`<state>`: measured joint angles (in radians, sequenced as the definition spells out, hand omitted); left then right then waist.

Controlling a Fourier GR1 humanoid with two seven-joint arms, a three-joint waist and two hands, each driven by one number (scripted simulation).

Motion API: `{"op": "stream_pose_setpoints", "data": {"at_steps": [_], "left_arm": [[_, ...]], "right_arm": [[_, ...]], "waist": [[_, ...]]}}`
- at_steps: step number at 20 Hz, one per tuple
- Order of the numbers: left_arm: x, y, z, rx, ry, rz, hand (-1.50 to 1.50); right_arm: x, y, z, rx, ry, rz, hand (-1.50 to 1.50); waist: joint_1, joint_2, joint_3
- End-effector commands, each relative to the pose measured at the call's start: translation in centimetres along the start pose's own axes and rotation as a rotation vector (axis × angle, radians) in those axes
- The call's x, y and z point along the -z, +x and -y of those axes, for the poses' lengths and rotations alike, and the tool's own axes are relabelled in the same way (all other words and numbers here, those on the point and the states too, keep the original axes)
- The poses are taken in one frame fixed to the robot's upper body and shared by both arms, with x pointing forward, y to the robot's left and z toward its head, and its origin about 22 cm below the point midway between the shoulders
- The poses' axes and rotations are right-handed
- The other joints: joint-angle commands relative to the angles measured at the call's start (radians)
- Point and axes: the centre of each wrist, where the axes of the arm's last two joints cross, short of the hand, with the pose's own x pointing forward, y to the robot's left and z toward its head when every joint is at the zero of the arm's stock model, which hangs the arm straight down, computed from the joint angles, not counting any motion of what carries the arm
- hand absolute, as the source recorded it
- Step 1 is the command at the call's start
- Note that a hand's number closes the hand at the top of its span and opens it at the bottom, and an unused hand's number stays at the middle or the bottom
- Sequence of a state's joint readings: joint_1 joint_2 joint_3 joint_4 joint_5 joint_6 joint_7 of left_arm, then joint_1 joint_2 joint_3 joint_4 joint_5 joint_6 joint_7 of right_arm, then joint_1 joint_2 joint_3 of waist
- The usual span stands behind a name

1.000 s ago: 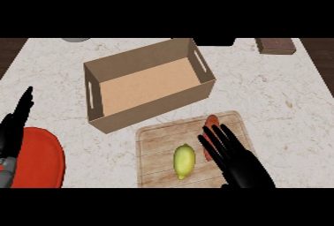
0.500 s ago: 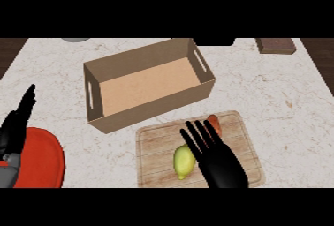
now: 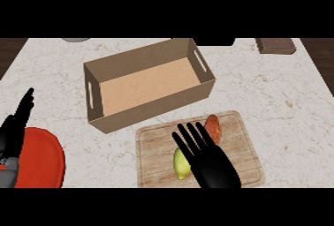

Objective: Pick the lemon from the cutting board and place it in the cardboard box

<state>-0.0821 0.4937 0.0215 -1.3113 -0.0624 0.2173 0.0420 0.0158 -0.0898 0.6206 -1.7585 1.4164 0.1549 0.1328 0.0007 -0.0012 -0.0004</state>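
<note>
The worktop carries the open cardboard box toward its far middle, with nothing that I can see inside it, and just nearer my side the cutting board at the near edge, with a red plate at the near left corner beside my left hand, resting with fingers straight. The lemon lies near the board's middle, beside an orange-red vegetable at the far edge. My right hand hovers over it, fingers spread and straight, holding nothing; closing off-centre could roll the lemon or catch its neighbour.
</note>
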Motion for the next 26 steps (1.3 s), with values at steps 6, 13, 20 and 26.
{"op": "stream_pose_setpoints", "data": {"at_steps": [6, 13, 20, 26], "left_arm": [[-0.3, 0.7, -0.6, -0.003, 0.006, 0.005, 0.00], [1.2, 1.5, -0.3, -0.002, -0.012, -0.009, 0.00], [0.0, 0.0, 1.5, -0.009, -0.008, -0.024, 0.00], [-1.0, -0.1, 1.4, -0.011, 0.001, 0.006, 0.00]], "right_arm": [[-0.2, 3.2, -1.6, 0.014, -0.001, 0.101, -1.50], [0.1, 4.7, -3.4, -0.065, 0.074, -0.001, -1.50], [0.9, 3.1, -1.6, -0.046, 0.086, -0.089, -1.50], [4.7, 1.8, -2.7, -0.147, -0.117, -0.065, 1.50]], "waist": [[0.001, 0.000, 0.001], [-0.002, 0.001, 0.001], [-0.001, 0.001, 0.000], [0.008, 0.001, 0.001]]}}
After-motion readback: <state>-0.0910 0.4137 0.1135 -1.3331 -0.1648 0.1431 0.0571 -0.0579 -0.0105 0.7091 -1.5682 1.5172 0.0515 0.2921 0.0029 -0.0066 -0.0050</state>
